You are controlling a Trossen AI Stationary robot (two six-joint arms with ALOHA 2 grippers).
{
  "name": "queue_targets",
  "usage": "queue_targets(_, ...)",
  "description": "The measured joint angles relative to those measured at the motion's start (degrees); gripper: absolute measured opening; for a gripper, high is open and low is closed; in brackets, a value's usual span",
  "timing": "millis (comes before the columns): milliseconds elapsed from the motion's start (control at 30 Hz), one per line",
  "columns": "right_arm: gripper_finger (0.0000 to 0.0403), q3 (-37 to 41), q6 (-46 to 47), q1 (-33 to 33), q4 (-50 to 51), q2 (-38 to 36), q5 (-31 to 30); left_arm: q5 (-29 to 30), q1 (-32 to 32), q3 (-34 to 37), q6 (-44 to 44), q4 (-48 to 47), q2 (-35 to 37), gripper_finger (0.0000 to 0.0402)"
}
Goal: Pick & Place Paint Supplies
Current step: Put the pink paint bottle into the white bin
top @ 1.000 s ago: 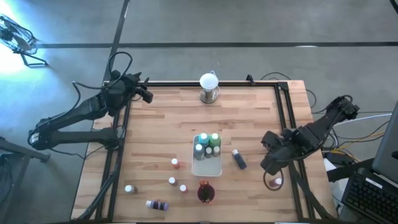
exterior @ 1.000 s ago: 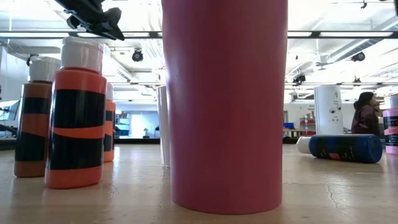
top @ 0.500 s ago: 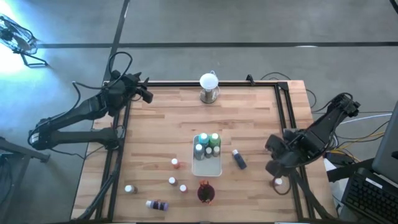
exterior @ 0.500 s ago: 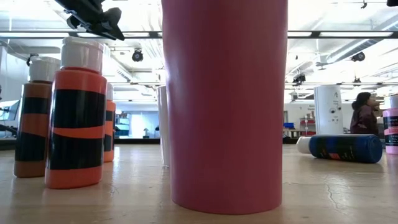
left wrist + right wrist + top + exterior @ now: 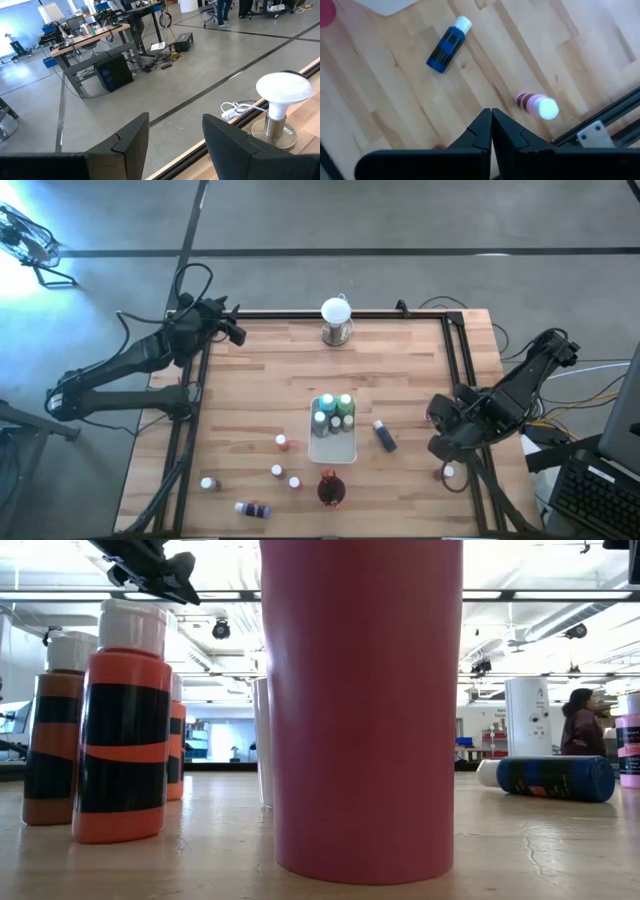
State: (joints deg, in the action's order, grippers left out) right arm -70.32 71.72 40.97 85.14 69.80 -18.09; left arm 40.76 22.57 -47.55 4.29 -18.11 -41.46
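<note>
My right gripper (image 5: 443,446) hangs shut over the table's right side, pointing steeply down and holding nothing. In the right wrist view its fingertips (image 5: 491,116) are above bare wood, between a lying dark blue bottle (image 5: 449,45) and an upright pink bottle (image 5: 537,106). The pink bottle (image 5: 448,473) stands near the right rail; the blue one (image 5: 384,436) lies on its side beside the white tray (image 5: 333,446). Several teal and green bottles (image 5: 335,412) stand in the tray's far half. My left gripper (image 5: 176,119) waits open at the far left corner, raised.
Orange bottles (image 5: 282,442) (image 5: 276,471) and two more white-capped ones (image 5: 208,483) stand left of the dark red cup (image 5: 330,490). A purple bottle (image 5: 253,508) lies near the front edge. A white globe (image 5: 336,312) on a metal base stands at the far edge. Black rails (image 5: 462,380) border the table.
My right gripper has drifted a little toward the table's near right corner and slightly down, rolling at the wrist, and stays shut. It now hangs closer to the pink bottle. No bottle has moved.
</note>
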Motion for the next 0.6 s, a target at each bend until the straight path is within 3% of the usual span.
queue_targets(300,0.0008,0.07,-2.42,0.00,0.22,0.02,-1.64,0.00,-0.01,0.00,0.00,-0.02,-0.01,0.0191)
queue_targets(600,0.0008,0.07,12.09,0.00,-1.95,0.02,-1.60,0.00,-0.01,0.00,0.00,-0.02,0.00,0.0191)
